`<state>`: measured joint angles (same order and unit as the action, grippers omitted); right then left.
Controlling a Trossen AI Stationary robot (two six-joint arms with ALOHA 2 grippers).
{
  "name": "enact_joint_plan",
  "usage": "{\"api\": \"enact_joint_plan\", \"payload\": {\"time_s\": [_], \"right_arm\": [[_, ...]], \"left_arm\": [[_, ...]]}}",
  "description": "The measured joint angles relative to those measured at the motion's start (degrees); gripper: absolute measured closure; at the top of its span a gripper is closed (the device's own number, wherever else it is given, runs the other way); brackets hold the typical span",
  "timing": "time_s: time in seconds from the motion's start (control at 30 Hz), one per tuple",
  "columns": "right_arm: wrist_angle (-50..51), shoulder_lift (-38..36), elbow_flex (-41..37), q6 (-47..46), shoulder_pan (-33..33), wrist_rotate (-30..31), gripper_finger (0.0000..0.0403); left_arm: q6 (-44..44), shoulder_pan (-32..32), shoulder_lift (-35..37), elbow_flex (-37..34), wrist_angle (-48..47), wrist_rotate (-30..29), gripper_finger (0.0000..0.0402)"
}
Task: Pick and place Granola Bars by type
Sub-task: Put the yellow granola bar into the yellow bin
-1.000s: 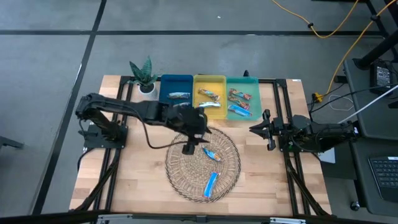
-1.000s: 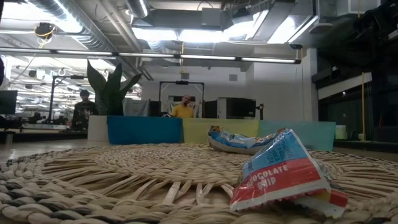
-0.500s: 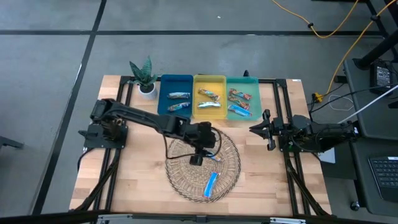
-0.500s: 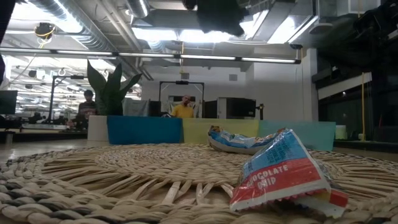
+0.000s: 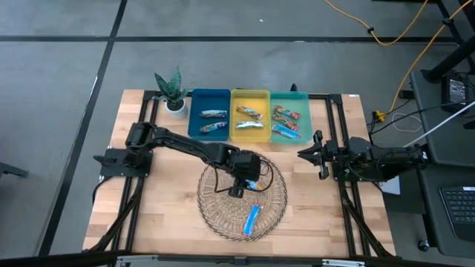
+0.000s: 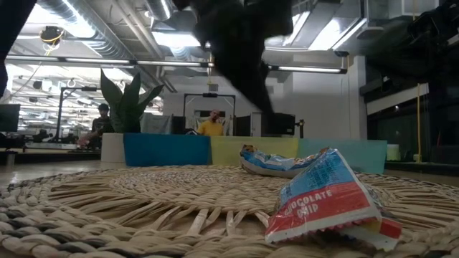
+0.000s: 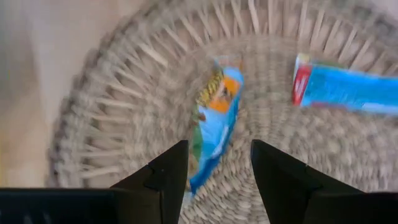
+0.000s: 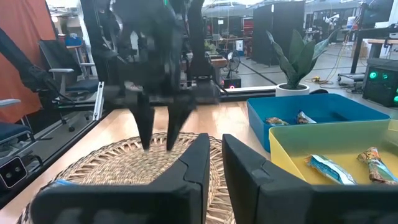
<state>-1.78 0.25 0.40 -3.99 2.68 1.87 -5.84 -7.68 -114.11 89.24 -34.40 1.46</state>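
Here I go from left to right across the pale wooden tabletop (image 5: pixel 148 215). A small potted plant with pointed green leaves (image 5: pixel 171 89) stands at the far left corner, out of my way. My left end effector (image 5: pixel 236 191) hangs over the round woven straw mat (image 5: pixel 215 211), fingers apart and empty, with a short blue-wrapped granola bar (image 7: pixel 214 118) lying on the mat straight ahead between my fingertips; I judge I am lined up this way so I can drop down and close across its narrow width. A longer bright blue bar with a red end (image 5: pixel 252 218) lies on the mat nearer the front edge, apart from the first, so I can take one without nudging the other.

Behind the mat sit three rectangular plastic trays side by side. The dark blue tray (image 5: pixel 194 104) holds two bars with brownish and silvery wrappers, the yellow tray (image 5: pixel 236 95) holds a multicoloured one and a silvery-blue one, and the green tray (image 5: pixel 304 100) holds two dark red-green ones and a bright blue one. From that spread I judge most of the sorting is done and two bars on the mat remain.

My right end effector (image 5: pixel 304 154) waits just off the mat's right side, fingers nearly together and holding nothing, kept clear so the left arm has the mat to itself.
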Motion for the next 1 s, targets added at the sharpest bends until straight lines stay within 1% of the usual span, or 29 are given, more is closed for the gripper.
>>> {"api": "enact_joint_plan", "payload": {"time_s": [0.5, 0.87, 1.0], "right_arm": [[0.0, 0.0, 0.0, 0.0, 0.0, 0.0, 0.0354], [0.0, 0.0, 0.0, 0.0, 0.0, 0.0, 0.0354], [0.0, 0.0, 0.0, 0.0, 0.0, 0.0, 0.0354]], "left_arm": [[-0.9, 0.3, -7.6, 0.2, 0.9, -0.2, 0.0233], [0.8, 1.6, -9.0, -0.1, 0.4, 0.1, 0.0234], [0.8, 2.1, -9.0, -0.1, 0.7, 0.1, 0.0246]]}}
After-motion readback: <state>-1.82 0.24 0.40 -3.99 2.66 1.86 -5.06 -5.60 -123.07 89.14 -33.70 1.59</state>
